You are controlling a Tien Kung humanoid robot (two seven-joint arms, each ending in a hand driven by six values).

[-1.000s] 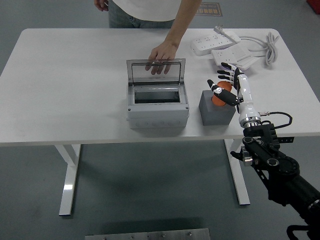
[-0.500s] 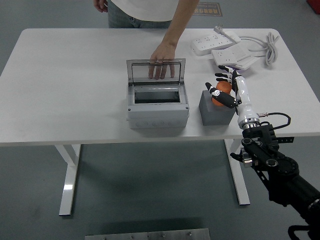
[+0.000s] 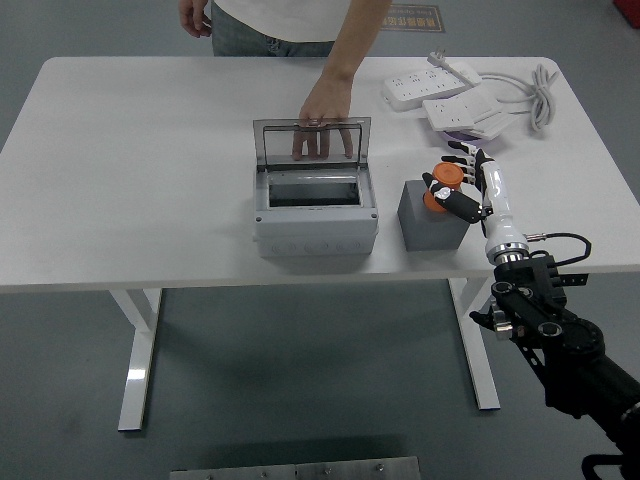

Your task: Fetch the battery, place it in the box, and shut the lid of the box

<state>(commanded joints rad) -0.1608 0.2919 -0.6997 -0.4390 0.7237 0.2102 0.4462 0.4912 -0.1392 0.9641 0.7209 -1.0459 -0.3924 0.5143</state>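
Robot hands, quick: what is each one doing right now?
Left hand: not in view.
Right hand: fingers closed around the orange battery on the grey block.

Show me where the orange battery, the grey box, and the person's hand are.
orange battery [image 3: 443, 180]: head view, on its orange top.
grey box [image 3: 316, 232]: head view, on its front wall.
person's hand [image 3: 324, 112]: head view, on the back of the hand holding the lid.
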